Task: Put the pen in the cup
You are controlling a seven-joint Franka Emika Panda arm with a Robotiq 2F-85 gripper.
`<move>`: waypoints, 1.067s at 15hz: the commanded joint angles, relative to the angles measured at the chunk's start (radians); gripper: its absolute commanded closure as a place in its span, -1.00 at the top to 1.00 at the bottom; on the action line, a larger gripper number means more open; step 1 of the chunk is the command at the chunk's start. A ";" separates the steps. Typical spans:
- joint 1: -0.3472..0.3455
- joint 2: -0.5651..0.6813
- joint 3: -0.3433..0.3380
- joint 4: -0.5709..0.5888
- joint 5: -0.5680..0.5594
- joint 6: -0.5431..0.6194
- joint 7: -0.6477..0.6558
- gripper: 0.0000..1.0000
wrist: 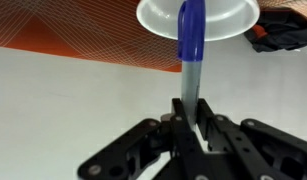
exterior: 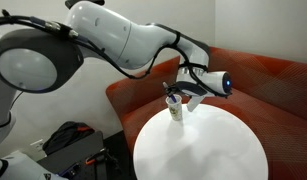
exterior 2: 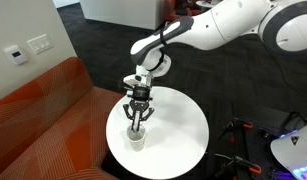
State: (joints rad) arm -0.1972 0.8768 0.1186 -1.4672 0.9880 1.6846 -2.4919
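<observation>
Office-type room: dark carpet, orange sofa curving behind a round white tabletop.

Left to right in an exterior view: the sofa, then the cup upright near the tabletop's sofa-side edge, then bare tabletop. The hand hangs directly over the cup, fingers pointing mostly sideways.

Wrist view: the fingers pinch the grey end of the pen. The pen runs straight out from the hand, and its blue end lies across the cup's open mouth, roughly centred. To the right is a dark object, unidentified.

Judgement: the end-on hold lets the pen go into the narrow opening tip first without nudging the wall. Cannot tell how far the blue end sits below the rim.

Step in hand: last lowering before release.

Risk: a light cup could tip if the pen leans hard on its rim.
</observation>
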 commanded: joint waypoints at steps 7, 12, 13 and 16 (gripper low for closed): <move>0.024 0.044 -0.015 0.060 0.002 0.011 0.016 0.32; 0.027 -0.029 -0.015 -0.011 0.007 0.033 -0.013 0.99; 0.027 -0.044 -0.016 -0.025 0.010 0.036 -0.015 1.00; 0.025 -0.096 -0.018 -0.071 0.012 0.043 -0.035 1.00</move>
State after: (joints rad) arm -0.1836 0.8738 0.1160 -1.4425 0.9879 1.6895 -2.4913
